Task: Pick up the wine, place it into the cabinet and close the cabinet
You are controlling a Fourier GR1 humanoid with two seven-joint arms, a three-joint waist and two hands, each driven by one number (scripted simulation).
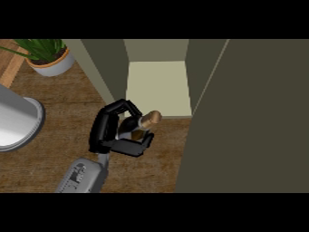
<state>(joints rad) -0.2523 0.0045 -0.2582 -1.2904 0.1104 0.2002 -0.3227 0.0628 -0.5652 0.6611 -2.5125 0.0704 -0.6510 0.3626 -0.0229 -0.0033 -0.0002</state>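
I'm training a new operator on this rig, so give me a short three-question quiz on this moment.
1. True or false: the wine bottle already stands on the cabinet shelf.
2. What holds the bottle? A) the left robot hand B) the right robot hand C) nothing
3. Fill in: the cabinet door is ____.
Key: 1 false; 2 A; 3 open.

No legible text or labels.
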